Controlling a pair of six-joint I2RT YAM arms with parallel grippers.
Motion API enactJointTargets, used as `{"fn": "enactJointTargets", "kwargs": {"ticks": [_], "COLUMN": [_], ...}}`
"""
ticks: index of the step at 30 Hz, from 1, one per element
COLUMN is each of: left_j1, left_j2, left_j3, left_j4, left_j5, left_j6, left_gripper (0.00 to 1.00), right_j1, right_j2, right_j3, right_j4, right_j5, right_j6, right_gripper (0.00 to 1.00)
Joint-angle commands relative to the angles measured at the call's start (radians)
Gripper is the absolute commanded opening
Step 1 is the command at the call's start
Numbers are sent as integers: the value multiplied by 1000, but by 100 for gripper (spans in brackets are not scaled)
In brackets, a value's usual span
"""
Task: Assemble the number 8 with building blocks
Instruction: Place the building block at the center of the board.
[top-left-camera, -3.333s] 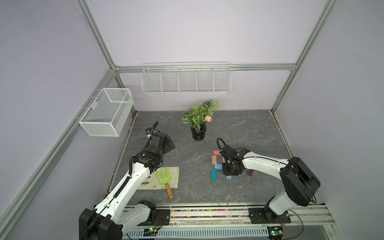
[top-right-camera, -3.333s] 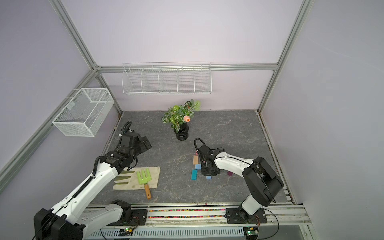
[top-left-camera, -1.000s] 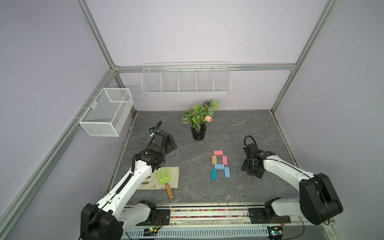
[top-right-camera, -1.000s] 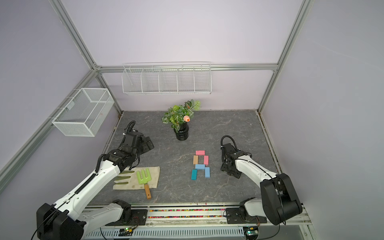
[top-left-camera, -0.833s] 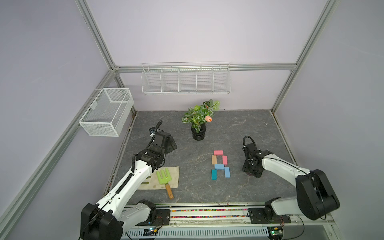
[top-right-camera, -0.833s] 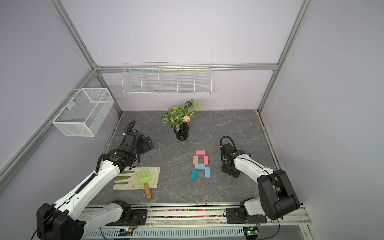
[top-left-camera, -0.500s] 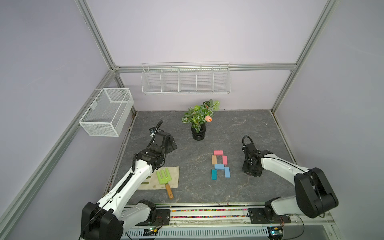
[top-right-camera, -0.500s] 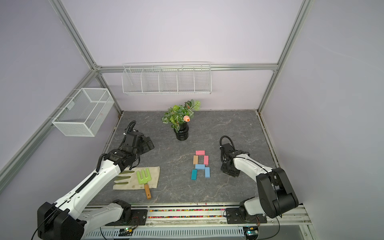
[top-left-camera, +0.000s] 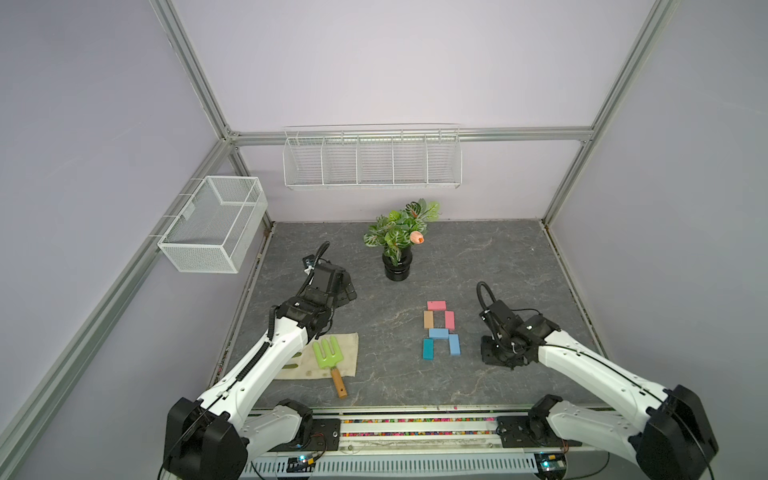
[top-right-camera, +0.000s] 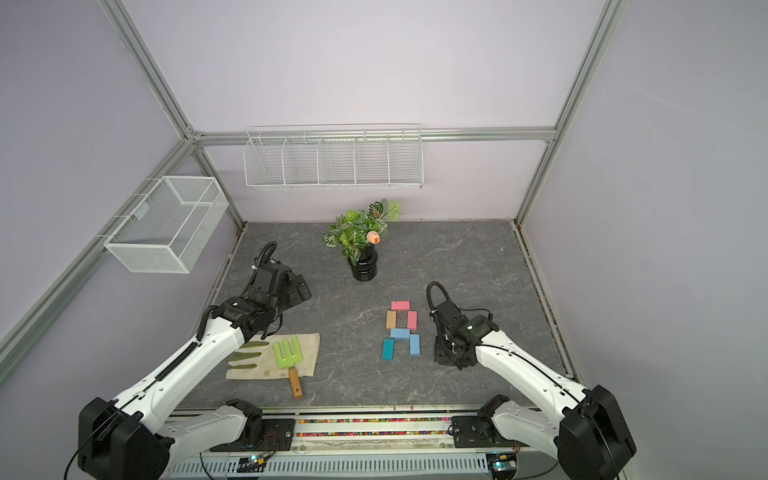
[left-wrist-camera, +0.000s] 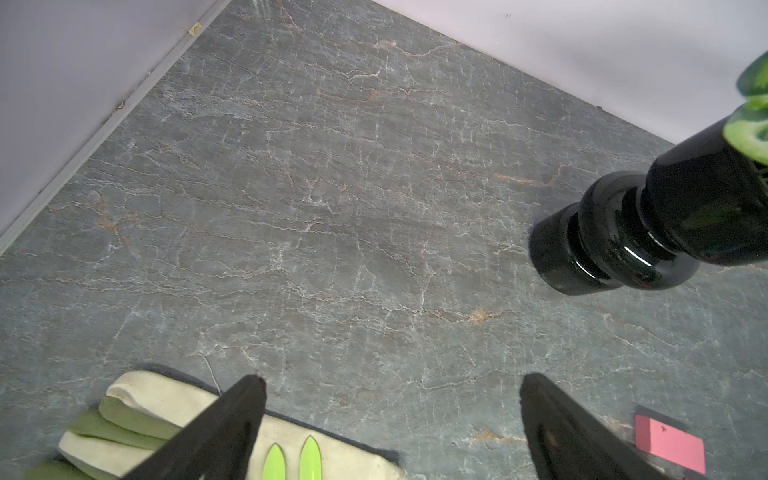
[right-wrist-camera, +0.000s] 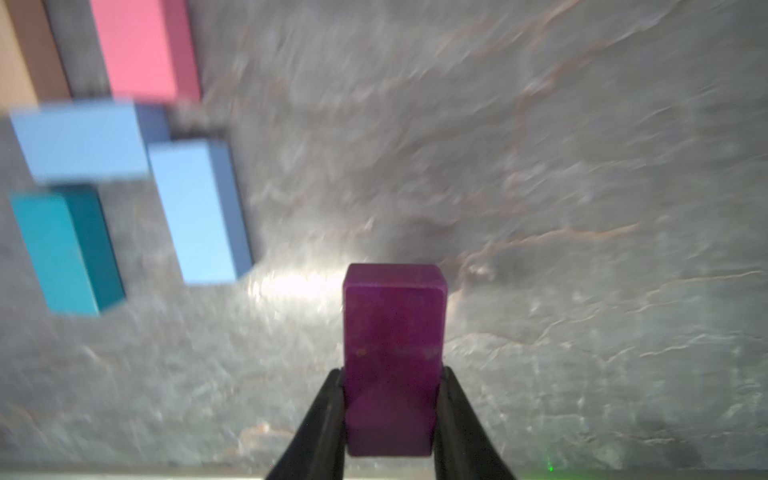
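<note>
1. The right claw (right-wrist-camera: 392, 372) is pinching the purple block (right-wrist-camera: 395, 328) across its narrow width, near one end. The jaws are standing partly closed, with both tips pressing the block's long sides. Most of the block is sticking out ahead of them.
2. In both top views this claw is sitting low over the table (top-left-camera: 478, 249), near the unfinished 8 (top-right-camera: 401, 333). The purple block is hiding under the claw there. The wrist view is smearing, but the block is clear of the table.
3. A pink block (top-left-camera: 436, 305) is lying across the top of the figure. A tan block (top-left-camera: 428, 319) and a second pink block (top-left-camera: 449, 320) are forming the upper sides. A light blue block (top-left-camera: 439, 333) is crossing the middle. A teal block (top-left-camera: 428, 348) and another light blue block (top-left-camera: 454, 345) are making the lower sides. The bottom is standing open, and the purple block is likely heading for that gap.
4. Handling, as a judgement: the block is looking small, light, stiff and not fragile. Its smooth painted faces may be letting it pivot in an end grip. A hold nearer the middle of the long sides would be steadying it. It will need turning crosswise before being set down. The neighbouring blocks are looking easy to nudge.
5. The left claw (left-wrist-camera: 390, 379) is hanging wide open and empty near the black vase (left-wrist-camera: 623, 245). It is well apart from the blocks.
</note>
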Motion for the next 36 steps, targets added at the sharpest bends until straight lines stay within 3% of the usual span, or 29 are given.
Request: {"fn": "enactJointTargets", "kwargs": {"ticks": [1, 9, 16, 36], "left_j1": [-8, -23, -31, -40], "left_j2": [1, 23, 15, 17], "left_j3": [45, 59, 68, 105], "left_j4": [-5, -13, -30, -75], "left_j5": [-15, -22, -33, -41], "left_j6": [-20, -28, -33, -24], "left_gripper": [100, 100, 100, 100], "right_j1": [85, 208, 284, 367], "right_j2": [-4, 55, 184, 286], "right_j3": [-22, -25, 22, 86], "right_j4": [-57, 5, 27, 45], "right_j5": [-30, -77, -3, -6], "right_j6": [-2, -59, -90, -127], "right_gripper": [7, 7, 7, 7]}}
